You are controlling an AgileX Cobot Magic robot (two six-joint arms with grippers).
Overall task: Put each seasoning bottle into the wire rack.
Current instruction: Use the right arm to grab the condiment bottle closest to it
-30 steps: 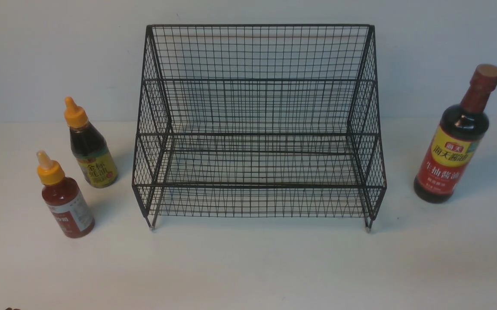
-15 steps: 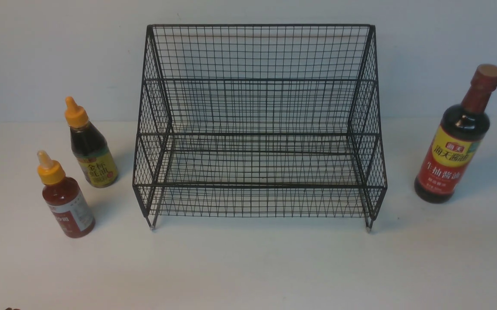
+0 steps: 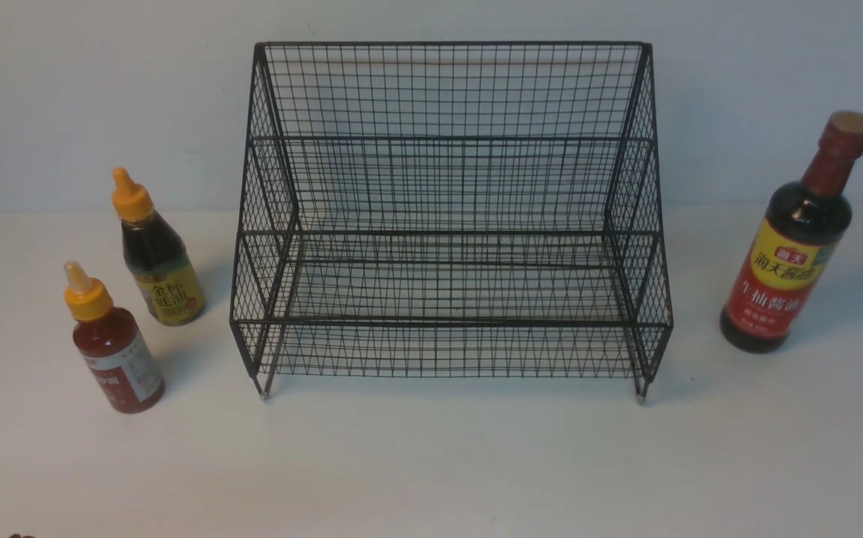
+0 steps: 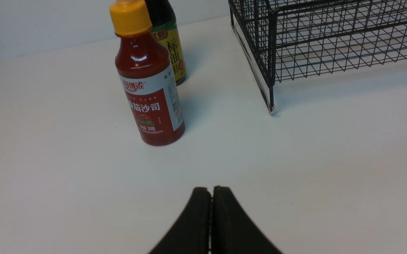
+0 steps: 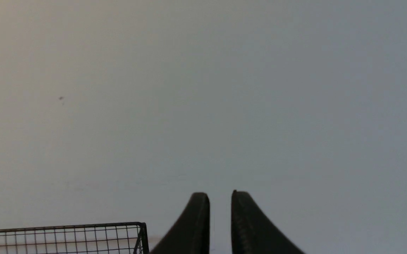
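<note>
Bottles left of the wire rack (image 3: 450,187): I see the red sauce bottle (image 3: 117,359) and, farther back, the small dark bottle (image 3: 158,261), upright on the tabletop (image 3: 431,463). Right of the rack stands the tall dark bottle (image 3: 786,261). My left end effector (image 4: 211,192) is pressed closed, empty; my right end effector (image 5: 220,197) is slightly parted, gripping nothing.

on the white-red label of the red-sauce bottle (image 4: 150,106) i read 番茄沙司, with 200 in small print below it. on the tall dark bottle (image 3: 782,276) i make out 海天 and 生抽酱油. the small dark bottle (image 3: 166,288) shows 金标 on yellow; the rest blurs.
</note>
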